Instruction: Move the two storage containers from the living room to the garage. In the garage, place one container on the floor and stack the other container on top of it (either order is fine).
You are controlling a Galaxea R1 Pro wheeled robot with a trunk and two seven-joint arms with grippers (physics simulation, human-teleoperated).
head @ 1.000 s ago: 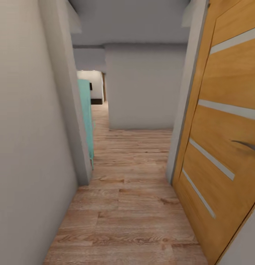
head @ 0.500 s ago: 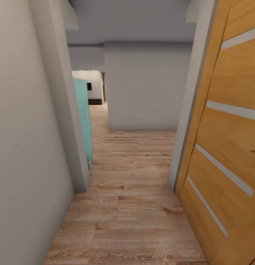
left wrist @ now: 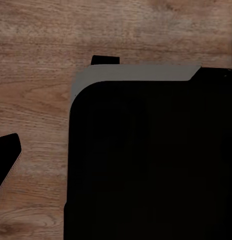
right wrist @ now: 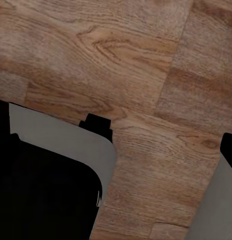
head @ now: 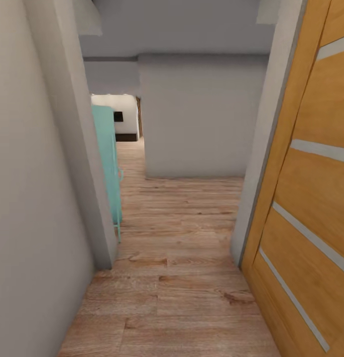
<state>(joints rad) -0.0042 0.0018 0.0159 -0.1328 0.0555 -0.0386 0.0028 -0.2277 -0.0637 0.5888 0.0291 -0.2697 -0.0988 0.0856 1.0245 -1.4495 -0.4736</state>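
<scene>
While the robot stands in a narrow hallway, the step in hand looks like travel between rooms rather than any picking or placing, and whether it is heading to fetch or to deliver cannot be told from here. The 2 storage containers are not in sight at this moment, so their place cannot be given. Underfoot runs a light wood-plank floor (head: 182, 277), not the dark concrete of the garage, so by my reading the stacking is not yet at hand. On the left rises a pale grey wall (head: 38, 208) ending in a corner, and just past that corner stands a teal cabinet (head: 106, 163) close against it. On the right an orange wooden door (head: 311, 208) with pale inset strips stands beside its grey frame. Straight ahead a grey partition wall (head: 201, 119) blocks the way, with an opening to its left leading toward a brighter room. The next move probably calls for rolling forward through the gap and steering left past the partition, keeping the base off the wall corner, the teal cabinet and the door edge, since the passage is tight. Both wrist views look down at the planks past the robot's dark base (left wrist: 151, 160), with its grey rounded rim (right wrist: 70, 140); whether the left pincer or the right pincer is spread or pressed together, I cannot tell.
</scene>
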